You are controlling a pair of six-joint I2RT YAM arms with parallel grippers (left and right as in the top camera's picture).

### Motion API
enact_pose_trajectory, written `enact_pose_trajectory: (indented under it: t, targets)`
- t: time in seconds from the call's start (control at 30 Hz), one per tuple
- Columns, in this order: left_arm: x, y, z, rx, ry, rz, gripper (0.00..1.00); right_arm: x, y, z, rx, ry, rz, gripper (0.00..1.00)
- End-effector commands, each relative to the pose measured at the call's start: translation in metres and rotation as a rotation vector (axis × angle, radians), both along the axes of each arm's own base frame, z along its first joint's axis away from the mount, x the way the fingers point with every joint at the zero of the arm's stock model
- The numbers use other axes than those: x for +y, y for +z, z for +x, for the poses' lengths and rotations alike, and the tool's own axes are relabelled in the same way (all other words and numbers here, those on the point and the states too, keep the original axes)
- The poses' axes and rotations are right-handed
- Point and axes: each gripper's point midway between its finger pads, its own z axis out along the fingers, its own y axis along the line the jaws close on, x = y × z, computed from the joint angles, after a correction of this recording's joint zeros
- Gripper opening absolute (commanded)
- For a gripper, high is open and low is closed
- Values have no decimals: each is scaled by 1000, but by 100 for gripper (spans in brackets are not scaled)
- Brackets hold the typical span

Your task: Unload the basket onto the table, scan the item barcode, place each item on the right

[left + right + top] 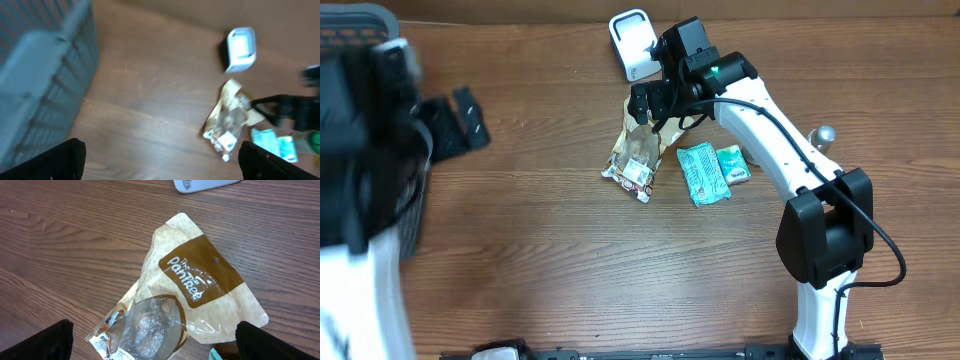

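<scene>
Wooden table (550, 250) fills your overhead view.

- Grey slatted basket (40, 65) sits at the table's far left edge, beside the left arm (370, 150), which is a blurred dark mass in the overhead.
- Right arm (770, 130) reaches from its base at the near right edge toward the middle of the far side.
- Left gripper (160, 160): jaws spread wide with nothing between them and only bare wood under them. It is well apart from the items.
- Right gripper (155, 335): jaws spread wide, gripping nothing. It hangs over the far end of the snack bag (200, 295). Neither finger touches the bag.
- The snack bag, your item, lies flat near table centre. It is tan with a brown panel and a clear window. There is a white label at its near end, too small to read for a barcode.
- White scanner (633, 45) stands near the far edge, just beyond the bag and apart from it.
- Larger teal packet (703, 173) lies just right of the bag, with the smaller teal packet (733, 163) against its right side.
- Small grey round object (825, 133) sits further right and cannot be identified.
</scene>
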Motion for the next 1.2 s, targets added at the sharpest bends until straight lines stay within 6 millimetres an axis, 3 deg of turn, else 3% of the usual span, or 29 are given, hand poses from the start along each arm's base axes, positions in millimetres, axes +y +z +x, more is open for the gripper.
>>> enact_pose_trajectory:
  t: [0.0, 0.1, 0.27, 0.5, 0.83, 1.17]
  targets:
    - [-5, 30, -33, -115, 5, 5, 99, 1, 6, 3, -21, 2, 2, 100]
    - [-9, 50, -61, -201, 5, 15, 100, 1, 6, 3, -21, 2, 2, 100]
    - [-13, 66, -94, -283, 3, 24, 100, 1, 6, 3, -21, 2, 2, 100]
    - [-12, 61, -93, -269, 4, 23, 100, 1, 6, 3, -21, 2, 2, 100]
    - [-11, 29, -84, -170, 4, 12, 100, 1, 6, 3, -21, 2, 2, 100]
    - [-12, 30, -86, -176, 4, 12, 99, 1, 6, 3, -21, 2, 2, 100]
